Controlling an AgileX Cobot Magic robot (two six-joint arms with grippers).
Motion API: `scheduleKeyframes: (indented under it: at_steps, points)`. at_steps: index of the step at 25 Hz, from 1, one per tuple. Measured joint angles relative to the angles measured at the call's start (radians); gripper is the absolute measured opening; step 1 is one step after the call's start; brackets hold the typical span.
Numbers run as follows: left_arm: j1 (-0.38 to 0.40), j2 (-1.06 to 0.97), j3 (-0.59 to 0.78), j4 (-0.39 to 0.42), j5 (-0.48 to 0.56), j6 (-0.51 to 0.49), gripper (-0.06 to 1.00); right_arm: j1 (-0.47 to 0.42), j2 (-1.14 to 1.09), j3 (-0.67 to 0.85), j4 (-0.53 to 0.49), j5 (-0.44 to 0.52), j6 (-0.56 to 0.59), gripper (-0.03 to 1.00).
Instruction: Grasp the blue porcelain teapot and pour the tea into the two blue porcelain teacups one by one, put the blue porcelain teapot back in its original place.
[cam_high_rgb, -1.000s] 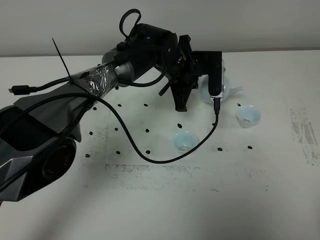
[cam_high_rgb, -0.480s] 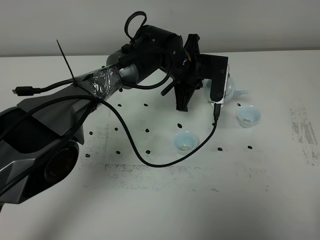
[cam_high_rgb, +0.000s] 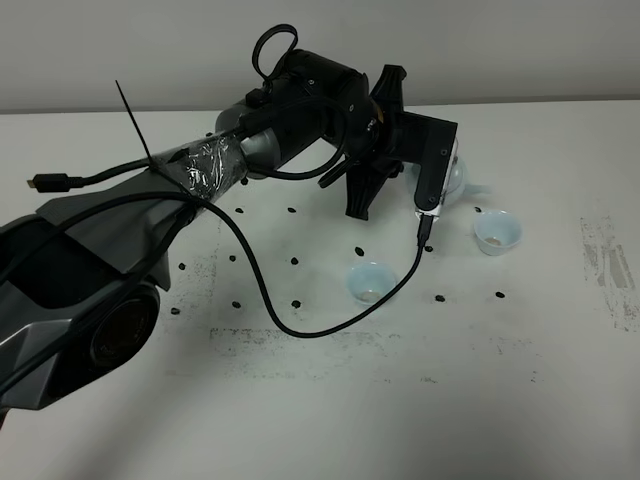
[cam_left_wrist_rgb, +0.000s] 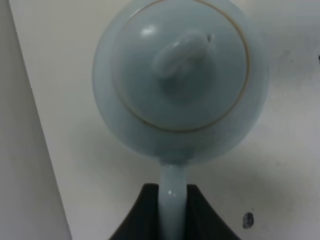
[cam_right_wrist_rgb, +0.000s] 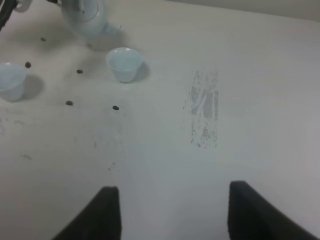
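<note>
The blue porcelain teapot (cam_left_wrist_rgb: 180, 80) fills the left wrist view from above, its knobbed lid closed. My left gripper (cam_left_wrist_rgb: 172, 189) is shut on its loop handle. In the high view the left arm's wrist hides most of the teapot (cam_high_rgb: 459, 176), and only the spout and part of the round body show to the right. One blue teacup (cam_high_rgb: 497, 232) stands just right of the teapot, and the other teacup (cam_high_rgb: 371, 283) stands nearer the front. My right gripper (cam_right_wrist_rgb: 173, 187) hovers open and empty over bare table, far from the teapot (cam_right_wrist_rgb: 87, 17) and the cups (cam_right_wrist_rgb: 124, 62) (cam_right_wrist_rgb: 11, 80).
A black cable (cam_high_rgb: 400, 290) droops from the left wrist and passes close to the nearer cup. Small black dots mark the white table (cam_high_rgb: 300, 420). A scuffed grey patch (cam_high_rgb: 610, 270) lies at the right edge. The wall runs behind the teapot.
The left wrist has rolled and shifted slightly right at the teapot, so it now covers more of the pot. Both cups stay where they were.
</note>
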Motion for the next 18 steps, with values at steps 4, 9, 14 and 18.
scheduleKeyframes:
  at_steps: [4, 9, 14, 18]
  points:
    - [-0.008, 0.000, -0.001, -0.001, 0.000, 0.016, 0.07, 0.000, 0.000, 0.000, 0.000, 0.000, 0.000, 0.46]
    - [-0.009, 0.000, -0.002, 0.000, 0.000, 0.054, 0.07, 0.000, 0.000, 0.000, 0.000, 0.000, 0.000, 0.46]
    - [-0.009, 0.000, -0.003, 0.000, -0.002, 0.092, 0.07, 0.000, 0.000, 0.000, 0.000, 0.000, 0.000, 0.46]
    - [-0.009, 0.000, -0.003, 0.000, -0.012, 0.110, 0.07, 0.000, 0.000, 0.000, 0.000, 0.000, 0.000, 0.46]
